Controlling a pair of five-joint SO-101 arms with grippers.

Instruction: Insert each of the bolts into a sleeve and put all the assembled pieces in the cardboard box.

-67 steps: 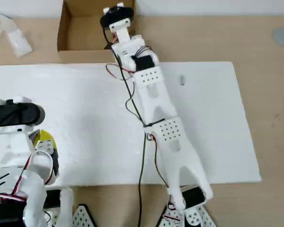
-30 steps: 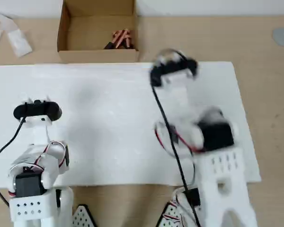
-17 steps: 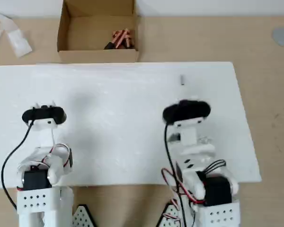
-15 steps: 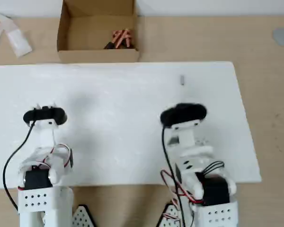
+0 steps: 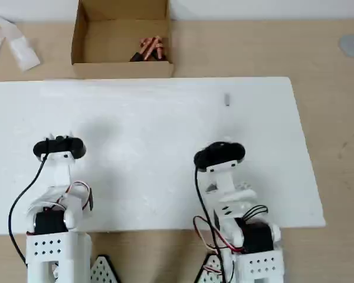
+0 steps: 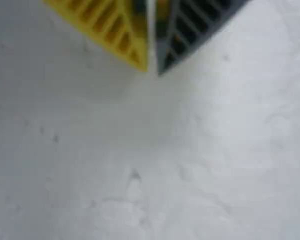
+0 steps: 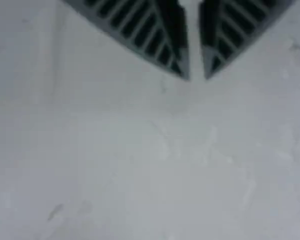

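The cardboard box (image 5: pixel 82 35) stands at the far left of the table, beyond the white foam board (image 5: pixel 135 118). Several copper-coloured assembled pieces (image 5: pixel 148 48) lie in the box's right part. My left gripper (image 6: pixel 151 69) hovers just over the bare foam near the front left. Its yellow finger (image 6: pixel 115 30) and its dark finger (image 6: pixel 190 35) are shut together on nothing. My right gripper (image 7: pixel 195 76) hangs over bare foam near the front centre-right, its two dark fingers almost touching and empty. In the high view both arms (image 5: pixel 59 147) (image 5: pixel 219 154) are folded back at the near edge.
A small grey mark or piece (image 5: pixel 227 99) lies on the foam at the far right. A white strip (image 5: pixel 20 50) lies on the wooden table left of the box. A grey disc (image 5: pixel 353 45) sits at the far right edge.
The right arm has pulled back from over the box to the near edge of the foam, uncovering the pieces in the box. The left arm has straightened and shifted slightly right.
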